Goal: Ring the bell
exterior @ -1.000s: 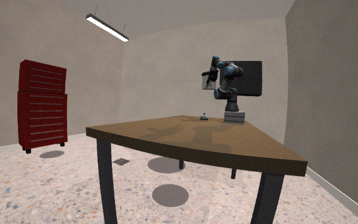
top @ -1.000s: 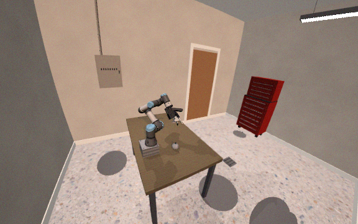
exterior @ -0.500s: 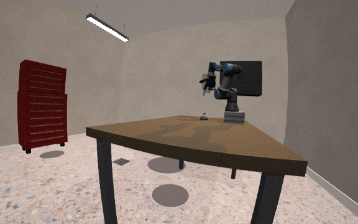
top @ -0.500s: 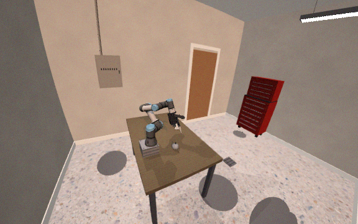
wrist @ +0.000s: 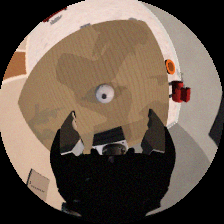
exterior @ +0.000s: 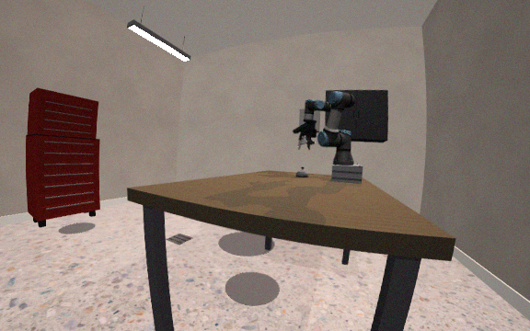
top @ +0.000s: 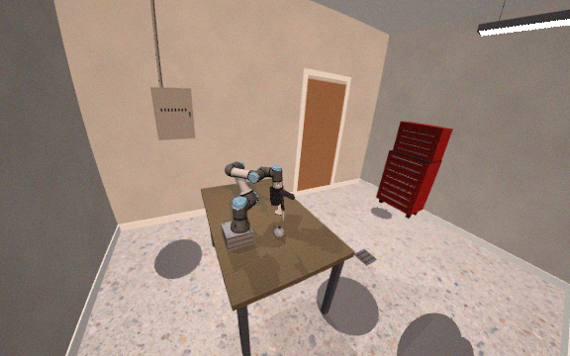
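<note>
My hand (exterior: 305, 145) hangs well above the bell (exterior: 302, 173) with fingers spread and empty, so an off-centre descent could straddle its button or shove it across the tabletop (exterior: 362, 216).

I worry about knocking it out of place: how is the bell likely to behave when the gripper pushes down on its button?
The bell has a low, domed body sitting flat on the table, so it looks unlikely to tip. It appears small and probably light, so an off-center push could slide it. The open gripper hangs well above it, leaving room to line up.
</note>
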Motion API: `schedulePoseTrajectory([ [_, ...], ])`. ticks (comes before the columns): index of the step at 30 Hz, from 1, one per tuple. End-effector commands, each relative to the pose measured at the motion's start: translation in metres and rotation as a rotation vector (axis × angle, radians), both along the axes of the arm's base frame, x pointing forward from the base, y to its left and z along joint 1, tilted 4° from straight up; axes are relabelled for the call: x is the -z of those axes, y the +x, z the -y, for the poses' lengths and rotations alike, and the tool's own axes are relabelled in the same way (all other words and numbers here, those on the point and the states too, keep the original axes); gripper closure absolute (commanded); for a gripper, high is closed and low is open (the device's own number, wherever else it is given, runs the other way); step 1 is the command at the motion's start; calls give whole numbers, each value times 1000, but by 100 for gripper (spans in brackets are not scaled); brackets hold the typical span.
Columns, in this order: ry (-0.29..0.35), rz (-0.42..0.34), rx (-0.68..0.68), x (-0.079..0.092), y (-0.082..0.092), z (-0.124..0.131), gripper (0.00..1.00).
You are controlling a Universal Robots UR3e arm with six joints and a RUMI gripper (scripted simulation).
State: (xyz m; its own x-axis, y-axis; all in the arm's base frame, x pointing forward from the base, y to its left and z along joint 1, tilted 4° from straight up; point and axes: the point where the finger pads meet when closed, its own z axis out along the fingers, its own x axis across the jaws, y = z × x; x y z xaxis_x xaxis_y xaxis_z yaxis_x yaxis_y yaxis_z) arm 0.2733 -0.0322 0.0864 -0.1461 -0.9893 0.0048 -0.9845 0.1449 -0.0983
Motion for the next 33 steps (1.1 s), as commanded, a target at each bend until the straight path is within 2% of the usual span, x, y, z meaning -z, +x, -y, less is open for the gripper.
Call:
schedulePoseTrajectory([
  [1,89,-72,74,30,-2,-20,0],
  [15,89,-73,75,30,-2,-20,0],
  [16,89,-73,75,30,-2,-20,100],
  [33,89,-73,75,30,-2,-20,100],
])
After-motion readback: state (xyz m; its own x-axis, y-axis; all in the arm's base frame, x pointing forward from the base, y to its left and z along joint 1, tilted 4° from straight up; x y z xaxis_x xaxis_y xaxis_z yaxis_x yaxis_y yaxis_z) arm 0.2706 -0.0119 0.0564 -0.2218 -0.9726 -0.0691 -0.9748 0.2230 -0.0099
